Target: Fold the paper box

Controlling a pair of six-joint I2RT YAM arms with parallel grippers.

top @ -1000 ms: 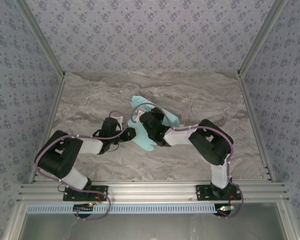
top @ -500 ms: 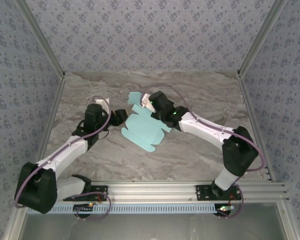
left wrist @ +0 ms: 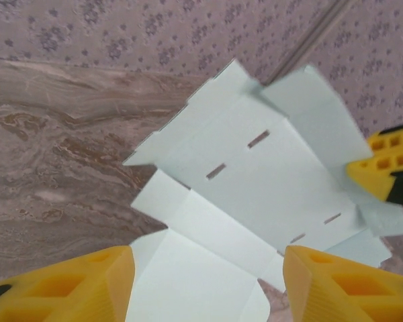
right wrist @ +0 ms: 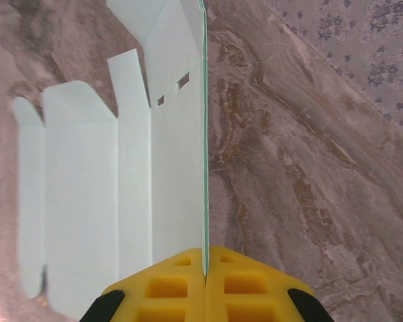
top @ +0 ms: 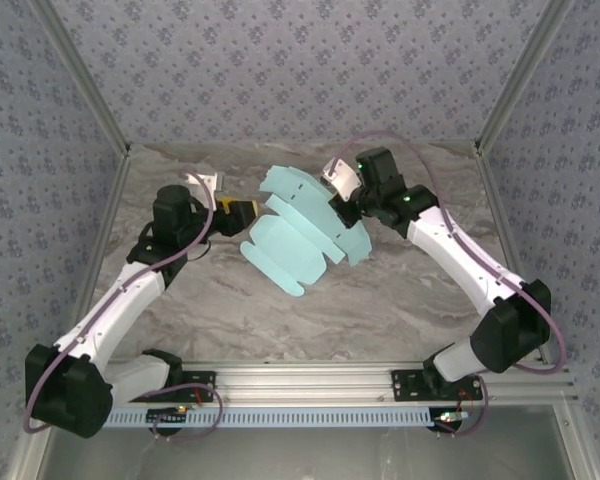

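The paper box (top: pixel 298 232) is a pale cyan die-cut sheet with slits and creases, held partly raised off the marble table at mid-back. My right gripper (top: pixel 346 206) is shut on the sheet's right edge; the right wrist view shows the thin card (right wrist: pixel 127 174) pinched edge-on between the closed yellow pads (right wrist: pixel 205 272). My left gripper (top: pixel 242 212) stands open at the sheet's left side. In the left wrist view its yellow fingers (left wrist: pixel 87 288) are wide apart, and a flap of the sheet (left wrist: pixel 255 168) lies between and ahead of them, untouched by either finger.
The marble table (top: pixel 380 300) is boxed in by patterned walls (top: pixel 300 70) at the back and both sides. An aluminium rail (top: pixel 310 380) with the arm bases runs along the near edge. Free tabletop lies in front of the sheet.
Both arms have reached out toward the back of the table. The right gripper has carried the sheet's edge up and back, unfolding it. The left gripper has lifted away and opened wider.
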